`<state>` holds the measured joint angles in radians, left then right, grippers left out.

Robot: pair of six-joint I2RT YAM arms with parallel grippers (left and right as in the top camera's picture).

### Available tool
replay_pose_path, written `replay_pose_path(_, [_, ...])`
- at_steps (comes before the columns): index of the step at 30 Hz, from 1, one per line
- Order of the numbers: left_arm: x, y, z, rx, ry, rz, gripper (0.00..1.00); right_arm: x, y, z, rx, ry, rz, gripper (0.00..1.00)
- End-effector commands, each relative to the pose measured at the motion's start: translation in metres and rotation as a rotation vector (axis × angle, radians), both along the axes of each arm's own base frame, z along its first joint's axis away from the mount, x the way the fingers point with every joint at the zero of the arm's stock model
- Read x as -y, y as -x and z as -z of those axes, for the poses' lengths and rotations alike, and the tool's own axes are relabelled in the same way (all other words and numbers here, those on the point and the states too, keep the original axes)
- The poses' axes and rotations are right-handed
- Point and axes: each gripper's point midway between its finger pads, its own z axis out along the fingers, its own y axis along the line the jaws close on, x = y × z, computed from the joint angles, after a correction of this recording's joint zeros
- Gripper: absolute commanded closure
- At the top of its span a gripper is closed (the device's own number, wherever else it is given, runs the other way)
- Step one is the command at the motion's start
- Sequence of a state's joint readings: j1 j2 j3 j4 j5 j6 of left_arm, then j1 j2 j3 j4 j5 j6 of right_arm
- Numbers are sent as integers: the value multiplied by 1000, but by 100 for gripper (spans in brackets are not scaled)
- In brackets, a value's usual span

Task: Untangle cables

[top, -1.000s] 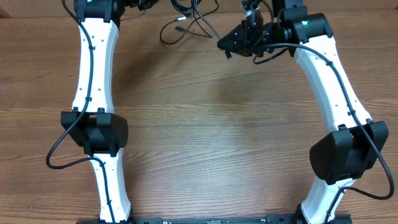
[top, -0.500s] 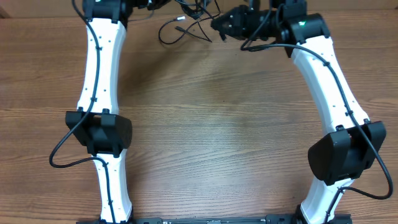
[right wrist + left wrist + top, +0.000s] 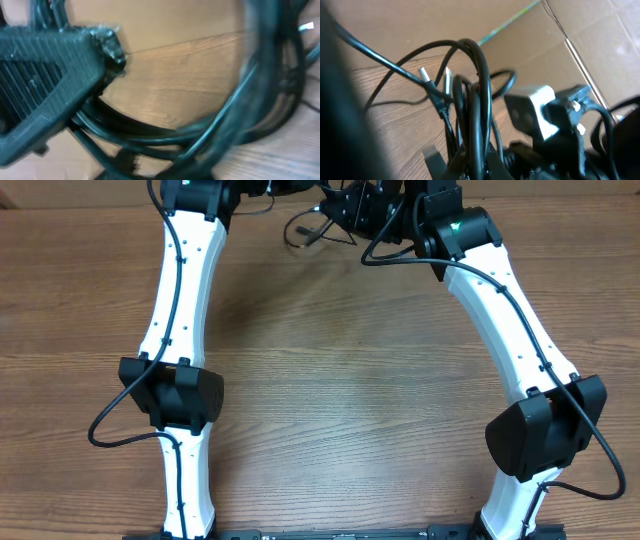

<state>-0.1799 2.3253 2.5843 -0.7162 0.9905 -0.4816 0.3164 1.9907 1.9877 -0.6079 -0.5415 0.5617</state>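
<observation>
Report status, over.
Left gripper shut on cables. Right gripper among the loops, jaws unclear. Cables tangled, bunched at table's far edge.

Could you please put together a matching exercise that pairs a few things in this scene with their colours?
Things:
1. cables
2. table
3. plug tips
4. left arm's long links

Colours:
A. white
B. silver
C. black
D. brown wood grain

Pairs: 1-C; 2-D; 3-B; 4-A
</observation>
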Motion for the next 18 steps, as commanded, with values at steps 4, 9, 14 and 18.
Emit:
replay_pose_path(4, [-2,14,-15,166,-6,112,96,56,2,-9,-58,46,142,51])
replay_pose_path(9, [-11,10,-15,266,-43,119,96,90,24,-44,1,55,121,50])
replay_pose_path(14, [-13,11,-15,282,-46,127,96,97,38,-72,341,220,-110,50])
replay_pose_path(18, [-10,19,-16,263,-18,169,96,88,31,-69,507,328,-207,50])
